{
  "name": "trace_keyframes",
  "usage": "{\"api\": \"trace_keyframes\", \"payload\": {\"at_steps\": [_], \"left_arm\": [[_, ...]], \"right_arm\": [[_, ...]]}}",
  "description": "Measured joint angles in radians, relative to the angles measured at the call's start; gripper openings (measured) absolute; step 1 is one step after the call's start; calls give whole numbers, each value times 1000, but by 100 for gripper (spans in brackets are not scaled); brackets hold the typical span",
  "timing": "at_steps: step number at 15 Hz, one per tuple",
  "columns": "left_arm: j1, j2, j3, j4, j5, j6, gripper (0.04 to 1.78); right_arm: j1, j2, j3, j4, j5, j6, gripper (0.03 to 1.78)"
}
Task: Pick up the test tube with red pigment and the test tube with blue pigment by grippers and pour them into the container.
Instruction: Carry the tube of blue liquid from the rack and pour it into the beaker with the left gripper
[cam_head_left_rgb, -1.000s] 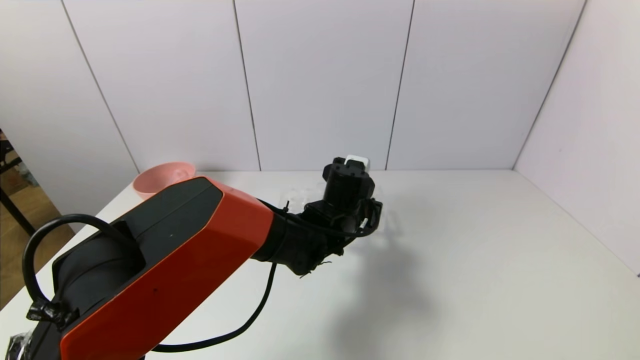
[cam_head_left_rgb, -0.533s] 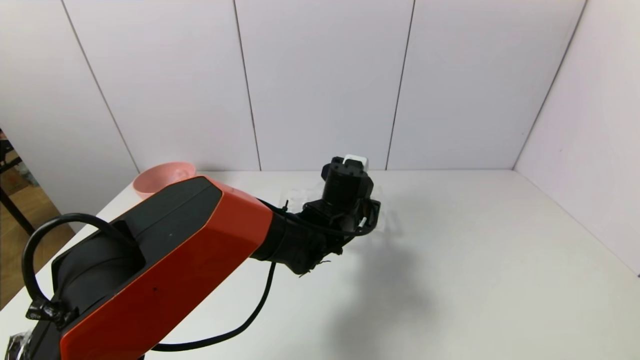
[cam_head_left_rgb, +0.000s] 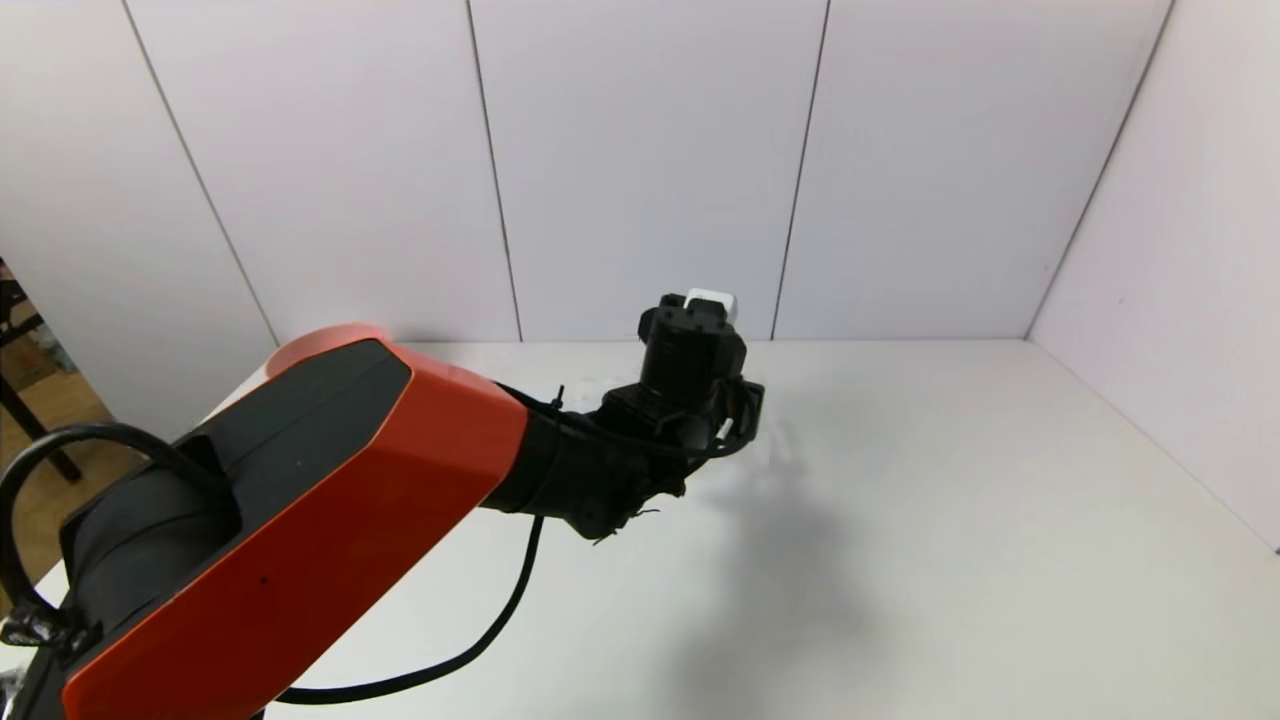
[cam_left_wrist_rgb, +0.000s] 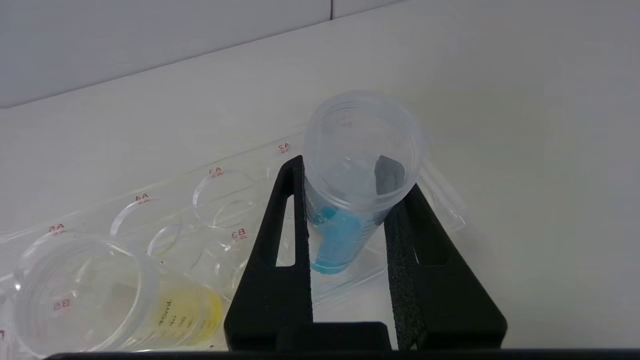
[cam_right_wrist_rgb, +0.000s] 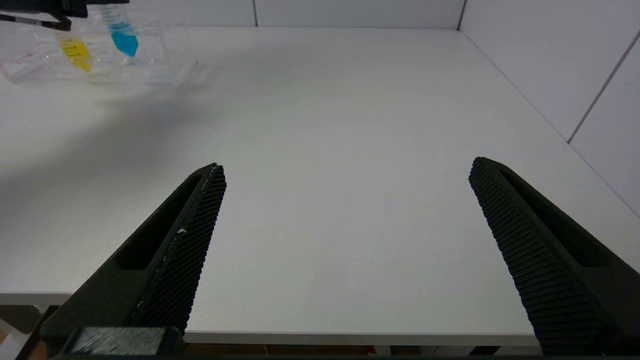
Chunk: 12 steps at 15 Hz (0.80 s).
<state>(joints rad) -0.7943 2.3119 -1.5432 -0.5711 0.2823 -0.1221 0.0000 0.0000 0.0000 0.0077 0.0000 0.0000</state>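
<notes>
The blue tube (cam_left_wrist_rgb: 357, 190) stands in the rack (cam_left_wrist_rgb: 235, 210), and my left gripper (cam_left_wrist_rgb: 350, 220) is clamped on it just below the rim. This is the pickup step; next I judge a straight lift to clear its hole. The yellow tube (cam_left_wrist_rgb: 115, 300) stands near. My right gripper (cam_right_wrist_rgb: 345, 240) hangs wide open, empty, over the bare table (cam_right_wrist_rgb: 350, 125) near its front edge.
</notes>
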Motion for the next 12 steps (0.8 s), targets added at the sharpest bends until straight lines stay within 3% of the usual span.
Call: {"api": "trace_keyframes", "payload": {"at_steps": [12], "left_arm": [[3,-132,-19,-20,63,112,44]], "right_arm": [[0,0,0,0,0,0,177]]}}
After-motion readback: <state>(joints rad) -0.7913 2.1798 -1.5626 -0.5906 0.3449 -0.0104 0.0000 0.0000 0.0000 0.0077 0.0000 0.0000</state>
